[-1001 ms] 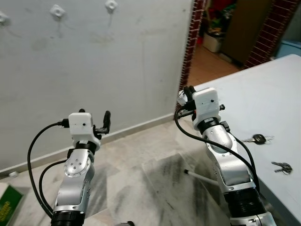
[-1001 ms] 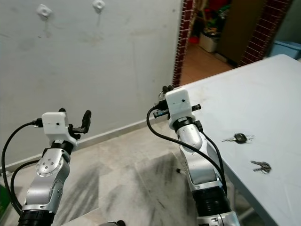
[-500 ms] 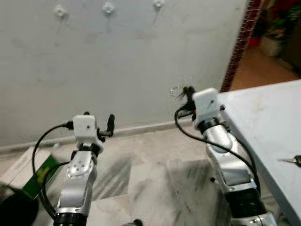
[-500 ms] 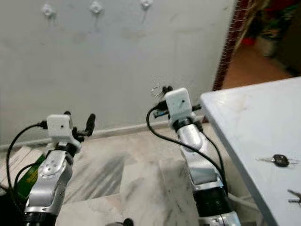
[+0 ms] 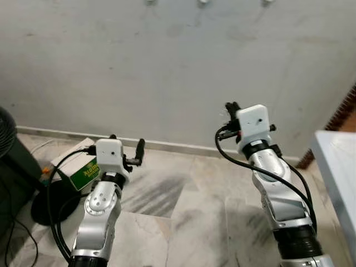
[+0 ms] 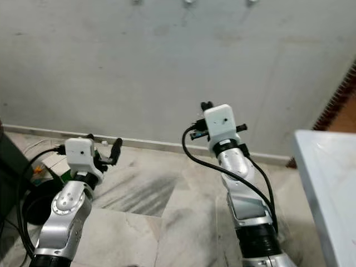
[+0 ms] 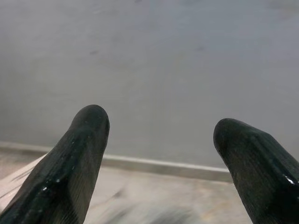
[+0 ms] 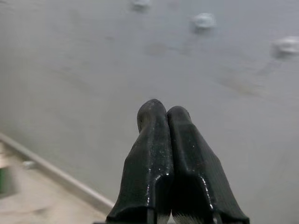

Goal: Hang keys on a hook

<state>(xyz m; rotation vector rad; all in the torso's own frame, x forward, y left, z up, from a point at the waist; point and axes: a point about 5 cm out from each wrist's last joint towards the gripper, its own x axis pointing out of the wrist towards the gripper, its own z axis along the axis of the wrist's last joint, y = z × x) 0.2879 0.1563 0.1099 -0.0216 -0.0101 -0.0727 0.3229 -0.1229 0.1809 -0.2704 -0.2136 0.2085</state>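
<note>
since the earlier frame the camera turns left; keys leave view. right gripper (image 8: 167,111) is clenched, pointing at wall hooks (image 8: 203,20); left gripper (image 7: 159,135) stands released.

Now faces the grey wall (image 5: 167,72) squarely after a swing to the left, not the doorway as before. Pushes the three hooks (image 5: 203,1) up to the very top edge of the head views. Cuts the bench (image 5: 340,161) down to a corner at the right edge, beside a sliver of brick (image 5: 346,105). Brings in a green box (image 5: 83,171) on the floor at the left, next to a dark round base (image 5: 47,204), possibly a fan's.
</note>
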